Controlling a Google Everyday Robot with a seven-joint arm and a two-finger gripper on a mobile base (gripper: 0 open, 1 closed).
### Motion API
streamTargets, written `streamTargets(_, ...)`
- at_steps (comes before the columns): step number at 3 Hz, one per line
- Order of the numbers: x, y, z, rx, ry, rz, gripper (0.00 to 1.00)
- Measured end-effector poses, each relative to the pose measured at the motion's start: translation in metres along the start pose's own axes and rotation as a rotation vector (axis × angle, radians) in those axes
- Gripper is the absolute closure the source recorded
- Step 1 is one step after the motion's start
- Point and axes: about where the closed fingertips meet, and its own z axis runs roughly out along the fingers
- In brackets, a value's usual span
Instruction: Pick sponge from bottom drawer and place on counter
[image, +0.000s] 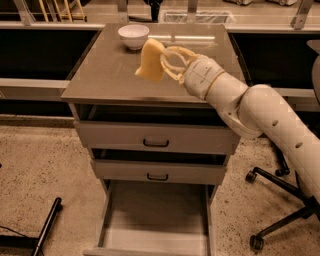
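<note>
My gripper (161, 62) is shut on the pale-yellow sponge (150, 60) and holds it upright in the air above the middle of the glossy grey-brown counter (107, 75). The white arm reaches in from the lower right. The bottom drawer (156, 220) is pulled open below, and its flat grey floor shows nothing on it.
A white bowl (133, 36) stands at the counter's back left, just behind the sponge. Two shallower drawers with black handles (156, 143) are shut above the open one. An office chair base (280, 200) stands at the right. A black pole (45, 225) lies on the floor at left.
</note>
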Motion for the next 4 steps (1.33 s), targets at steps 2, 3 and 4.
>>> streamTargets(2, 0.035, -0.038, 0.01, 0.089, 0.198, 0.092, 0.82)
streamTargets(3, 0.045, -0.041, 0.005, 0.094, 0.226, 0.091, 0.58)
streamTargets(4, 0.044, -0.041, 0.006, 0.093, 0.225, 0.091, 0.34)
